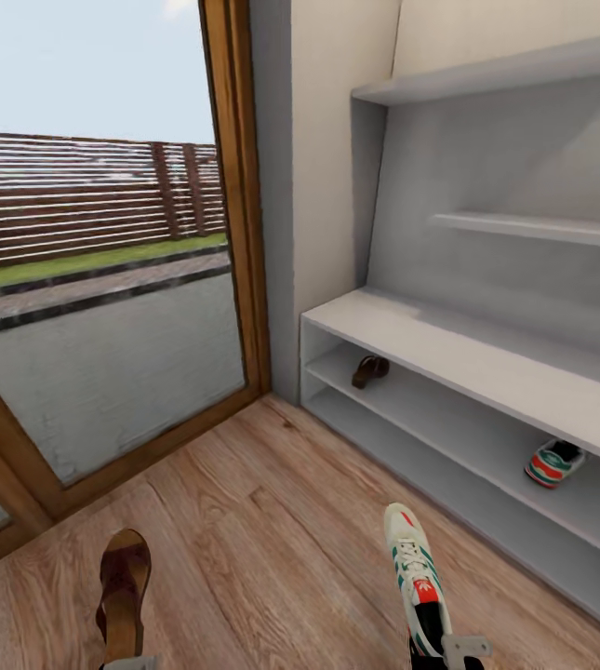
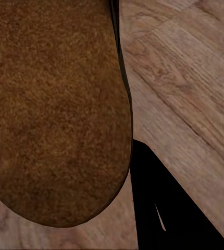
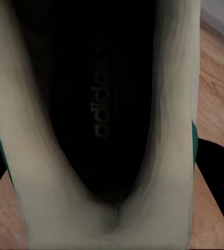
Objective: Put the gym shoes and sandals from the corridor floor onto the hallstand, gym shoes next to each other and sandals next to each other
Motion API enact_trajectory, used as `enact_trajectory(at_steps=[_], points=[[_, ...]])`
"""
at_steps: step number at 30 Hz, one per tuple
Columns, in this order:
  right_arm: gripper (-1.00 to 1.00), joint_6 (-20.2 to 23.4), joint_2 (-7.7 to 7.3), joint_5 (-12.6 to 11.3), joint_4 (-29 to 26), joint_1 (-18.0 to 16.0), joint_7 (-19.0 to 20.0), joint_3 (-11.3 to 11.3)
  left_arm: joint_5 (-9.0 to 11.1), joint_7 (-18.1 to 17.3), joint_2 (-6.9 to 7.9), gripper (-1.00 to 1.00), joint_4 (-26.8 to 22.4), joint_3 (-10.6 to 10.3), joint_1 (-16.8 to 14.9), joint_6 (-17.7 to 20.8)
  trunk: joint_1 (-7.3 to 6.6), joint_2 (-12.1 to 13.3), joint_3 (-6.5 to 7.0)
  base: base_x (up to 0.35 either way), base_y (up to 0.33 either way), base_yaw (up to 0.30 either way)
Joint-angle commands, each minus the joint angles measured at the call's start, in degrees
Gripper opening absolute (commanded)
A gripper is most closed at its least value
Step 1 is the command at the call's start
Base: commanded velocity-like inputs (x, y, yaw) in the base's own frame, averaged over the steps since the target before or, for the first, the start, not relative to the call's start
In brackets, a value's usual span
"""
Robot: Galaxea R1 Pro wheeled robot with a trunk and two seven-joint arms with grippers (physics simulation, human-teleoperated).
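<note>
Halfway: one sandal (image 1: 370, 370) and one sneaker (image 1: 554, 463) sit on the rack (image 1: 448, 349) at right, while my left gripper (image 1: 130, 663) grasps the second sandal (image 1: 123, 591) and my right gripper (image 1: 458, 651) the second sneaker (image 1: 415, 572) at the bottom.

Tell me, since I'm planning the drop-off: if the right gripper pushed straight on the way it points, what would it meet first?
Likely the hallstand, near the gym shoe already shelved; depth is unclear.

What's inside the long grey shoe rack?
On the upper shelf of the pale grey shoe rack sit one dark brown sandal and one white-and-green sneaker. The rack's far right end is out of frame.
</note>
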Motion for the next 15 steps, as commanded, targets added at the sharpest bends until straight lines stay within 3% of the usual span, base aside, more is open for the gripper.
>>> enact_trajectory(at_steps=[1, 10, 15], points=[[-1.00, -0.2, 0.05, 0.6, 0.1, -0.1, -0.2, -0.3, -0.4, 0.0, -0.01, -1.00, 0.0, 0.2, 0.0, -0.1, -0.01, 0.0, -0.05, 0.000, 0.000, -0.293], [-1.00, -0.2, 0.05, 0.6, 0.1, -0.1, -0.2, -0.3, -0.4, 0.0, -0.07, -1.00, 0.0, 0.2, 0.0, -0.1, -0.01, 0.0, -0.05, 0.003, 0.003, -0.293], [-1.00, -0.2, 0.05, 0.6, 0.1, -0.1, -0.2, -0.3, -0.4, 0.0, -0.09, -1.00, 0.0, 0.2, 0.0, -0.1, -0.01, 0.0, -0.05, 0.041, 0.191, -0.293]])
